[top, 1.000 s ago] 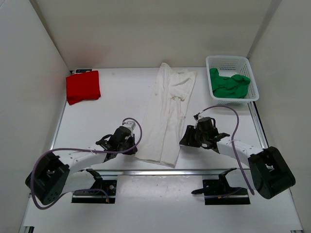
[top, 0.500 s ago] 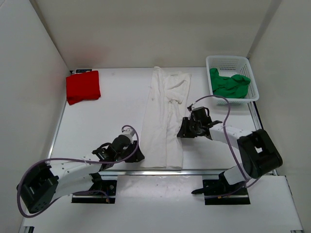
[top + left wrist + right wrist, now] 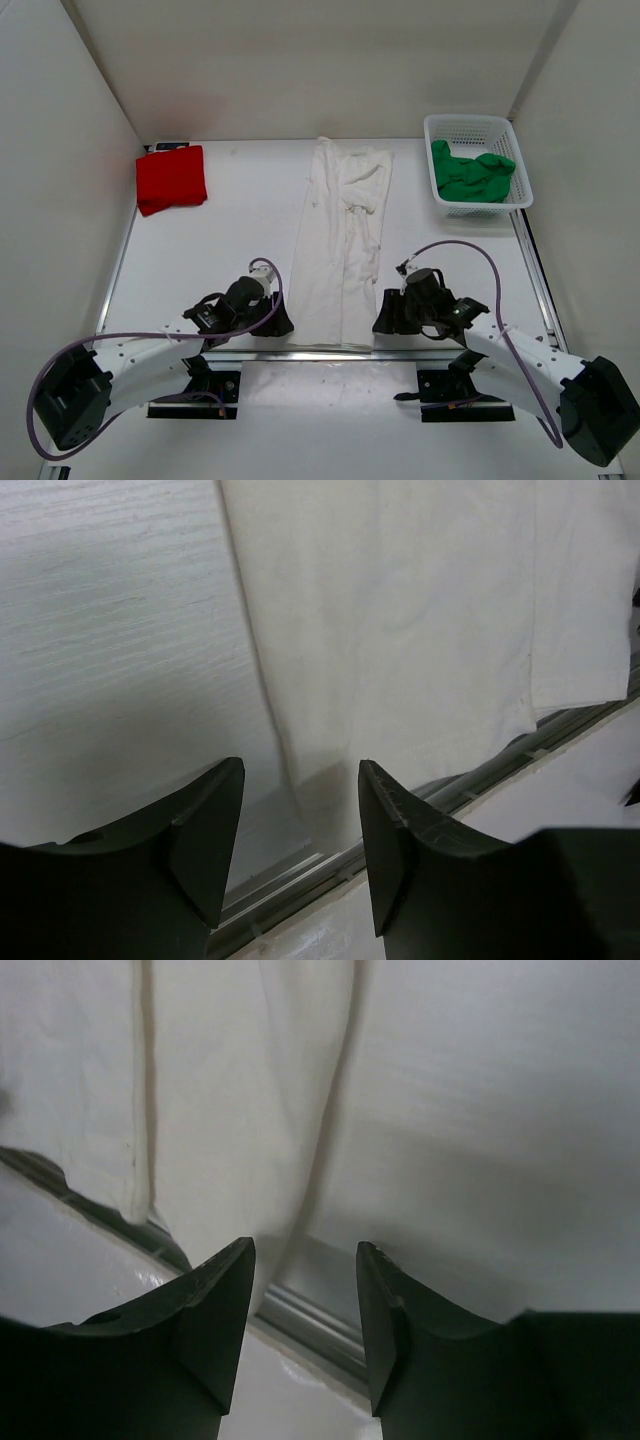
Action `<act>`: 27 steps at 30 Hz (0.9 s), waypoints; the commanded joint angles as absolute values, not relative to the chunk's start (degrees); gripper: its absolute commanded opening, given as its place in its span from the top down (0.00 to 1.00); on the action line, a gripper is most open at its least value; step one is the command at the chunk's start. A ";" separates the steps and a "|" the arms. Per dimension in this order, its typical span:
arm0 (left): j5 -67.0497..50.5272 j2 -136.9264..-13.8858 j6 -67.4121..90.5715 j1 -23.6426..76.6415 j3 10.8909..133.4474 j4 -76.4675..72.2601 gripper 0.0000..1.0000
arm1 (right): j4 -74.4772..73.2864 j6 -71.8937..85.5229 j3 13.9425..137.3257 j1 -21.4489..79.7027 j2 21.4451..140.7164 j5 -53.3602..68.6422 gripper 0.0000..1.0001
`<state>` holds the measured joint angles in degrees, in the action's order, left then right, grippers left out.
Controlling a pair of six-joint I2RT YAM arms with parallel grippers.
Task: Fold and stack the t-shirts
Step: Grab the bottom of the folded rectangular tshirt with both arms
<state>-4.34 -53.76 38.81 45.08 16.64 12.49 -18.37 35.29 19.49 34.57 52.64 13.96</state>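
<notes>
Two corners of the white t-shirt's [image 3: 345, 250] near hem are each covered by an arm. The left tool [image 3: 300, 770] and the right tool [image 3: 305, 1250] both have their fingers spread over the cloth edge, pinching nothing. The shirt lies on the counter [image 3: 230, 230] as a long narrow strip running away from the arms, so the lengthwise fold looks done. Next, I judge, both tools must close on those corners and carry the hem toward the collar. Far left rests a folded red t-shirt [image 3: 171, 178]. Far right, a white basket [image 3: 470, 125] holds a crumpled green t-shirt [image 3: 472, 175].

Open table [image 3: 220, 240] beside shirt [image 3: 345, 240] — basket [image 3: 468, 119] right.
</notes>
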 commanded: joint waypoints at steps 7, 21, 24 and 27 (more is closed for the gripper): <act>-6.59 -58.09 39.55 49.03 17.58 13.45 0.46 | -19.16 44.03 17.93 42.45 51.49 15.90 0.58; -5.01 -57.32 43.15 51.50 18.19 14.66 1.00 | -16.07 49.30 17.31 49.38 50.37 16.09 1.00; -5.10 -54.15 42.46 49.50 21.60 17.22 1.00 | -19.50 46.94 20.30 46.68 48.08 16.08 1.00; -4.65 -56.49 38.25 44.48 29.67 20.56 1.00 | -20.30 38.18 26.17 36.41 49.47 18.63 1.00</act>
<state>-5.28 -55.83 41.21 47.77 21.58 18.22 -20.67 44.91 20.01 42.19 49.28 17.76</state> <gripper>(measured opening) 0.038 0.009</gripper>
